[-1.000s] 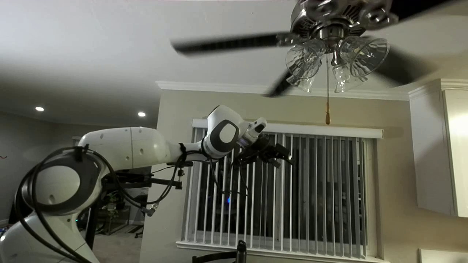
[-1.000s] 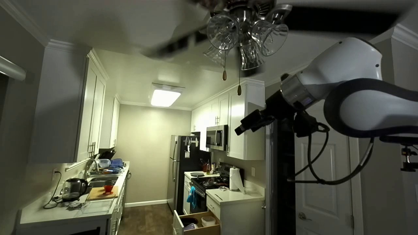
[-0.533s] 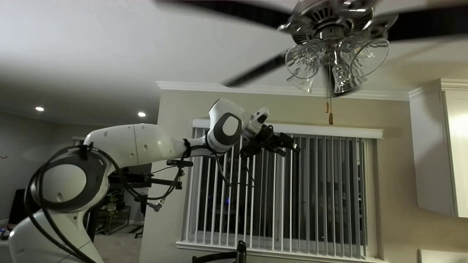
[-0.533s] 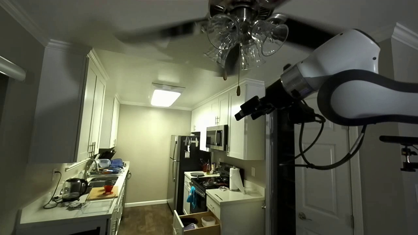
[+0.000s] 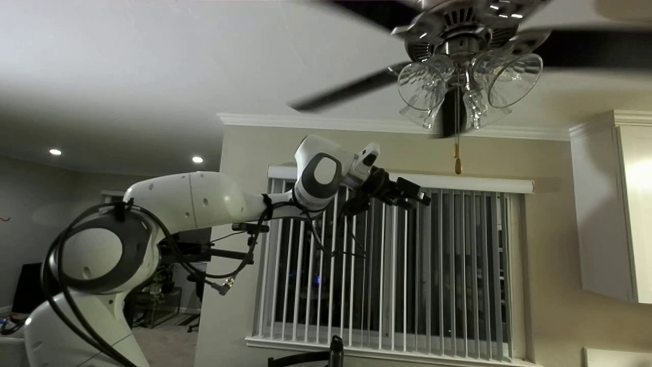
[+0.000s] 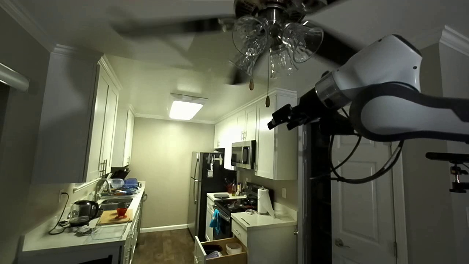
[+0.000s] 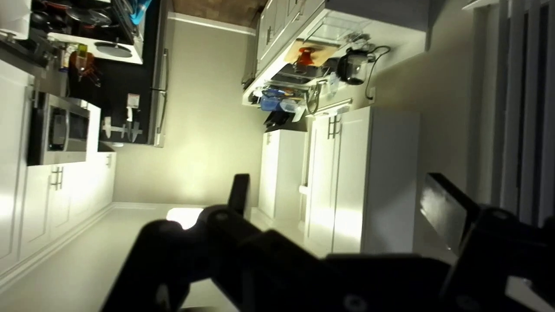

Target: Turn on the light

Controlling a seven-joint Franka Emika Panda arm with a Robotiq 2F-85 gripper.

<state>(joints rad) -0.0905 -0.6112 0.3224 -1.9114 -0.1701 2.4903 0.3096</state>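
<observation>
In an exterior view, L to R: the arm [image 5: 178,199] stands at lower L, elbow bent, forearm approx. level, wrist tipped so the gripper [image 5: 416,201] aims R & slightly down in front of the blinds [image 5: 405,265]. Its fingers [image 7: 442,212] are spread wide in the wrist view. Above & to the R, apart from it, the light [image 5: 462,76] hangs under the ceiling fan [image 5: 458,23], w/ 2 pull chains [image 5: 457,122] hanging lower, nearer the gripper.

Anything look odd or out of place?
A lower kitchen drawer stands open while the one above is shut. In both exterior views the fan blades look blurred beside the sharp light, so they are probably spinning: odd, perhaps risky, with the gripper raised. No spill or damage visible.
</observation>
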